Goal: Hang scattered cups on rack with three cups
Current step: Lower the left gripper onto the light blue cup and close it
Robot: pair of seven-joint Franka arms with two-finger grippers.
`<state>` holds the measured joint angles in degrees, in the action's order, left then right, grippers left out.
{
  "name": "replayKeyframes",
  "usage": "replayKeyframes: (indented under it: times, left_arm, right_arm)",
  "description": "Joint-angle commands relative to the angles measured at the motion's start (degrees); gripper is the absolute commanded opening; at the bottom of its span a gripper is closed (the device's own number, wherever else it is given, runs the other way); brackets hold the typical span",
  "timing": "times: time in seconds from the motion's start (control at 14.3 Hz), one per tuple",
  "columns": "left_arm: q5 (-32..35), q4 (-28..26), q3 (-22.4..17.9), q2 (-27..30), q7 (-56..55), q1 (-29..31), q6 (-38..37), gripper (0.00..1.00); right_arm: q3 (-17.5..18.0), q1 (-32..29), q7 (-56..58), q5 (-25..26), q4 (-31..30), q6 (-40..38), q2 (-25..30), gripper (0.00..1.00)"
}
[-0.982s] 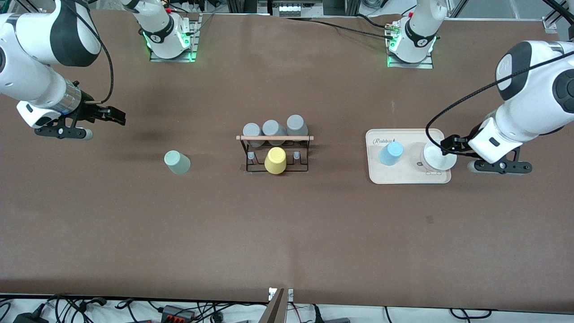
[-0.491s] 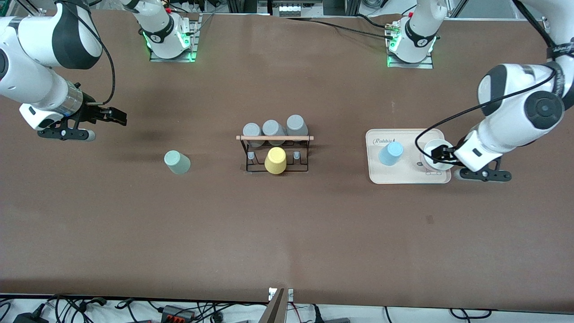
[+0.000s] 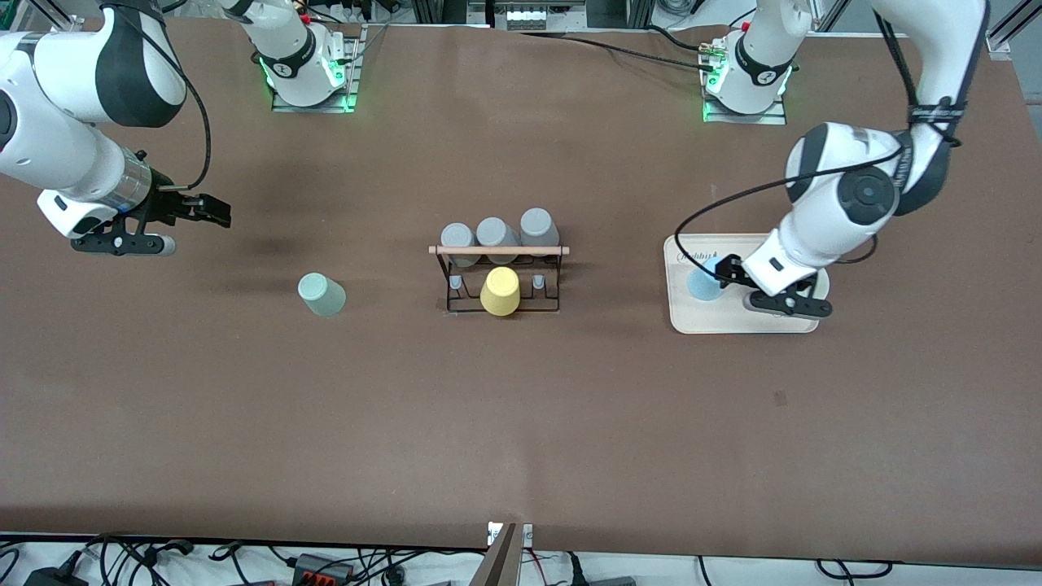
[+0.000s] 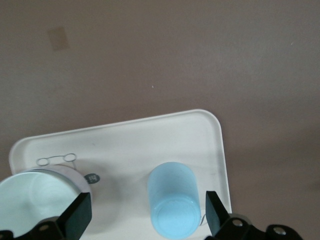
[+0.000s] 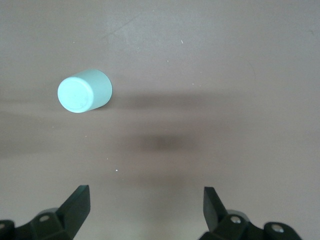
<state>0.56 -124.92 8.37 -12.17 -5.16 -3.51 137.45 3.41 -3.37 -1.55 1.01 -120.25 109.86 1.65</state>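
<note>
The rack [image 3: 499,277] stands at the table's [image 3: 521,423] centre and serves as the reference point. Three grey cups [image 3: 495,233] sit upside down on its row of pegs farther from the front camera, under the wooden rod [image 3: 499,250]. A yellow cup [image 3: 500,291] sits upside down on the middle peg of the nearer row.

Right gripper [image 3: 213,211]: hovers over bare table well toward the right arm's end from the rack. Its fingers [image 5: 75,205] are spread wide and hold nothing. This arm waits.

Sage-green cup [image 3: 321,294]: stands upside down on the table, between the right gripper and the rack, about level with the rack's nearer row. The right wrist view also shows it [image 5: 84,91], clear of the fingers.

Beige tray [image 3: 737,321]: lies toward the left arm's end from the rack. The light blue cup [image 3: 705,281] stands upside down on the tray's rack-side half. A white cup [image 4: 30,200] stands mouth-up on the tray beside it.

Left gripper [image 3: 723,271]: over the tray at the light blue cup [image 4: 173,205]. Its fingers [image 4: 214,210] are wide apart, one on each side of the cup, with gaps visible; nothing is gripped.
</note>
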Motion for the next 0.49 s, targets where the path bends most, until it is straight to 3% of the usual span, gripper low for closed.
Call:
replayKeyframes:
  times: [0.0, 0.42]
  left_arm:
    - [-0.64, -8.57, -0.02, 2.68, 0.50, 0.26, 8.60, 1.00]
    - [-0.64, -8.93, 1.47, 2.25, -0.63, 0.26, 9.77, 1.00]
  right_arm:
    - [-0.15, 0.20, 1.37, -0.13, -0.51, 0.27, 0.19, 1.00]
    - [-0.15, 0.21, 1.46, -0.13, -0.51, -0.08, -0.24, 1.00]
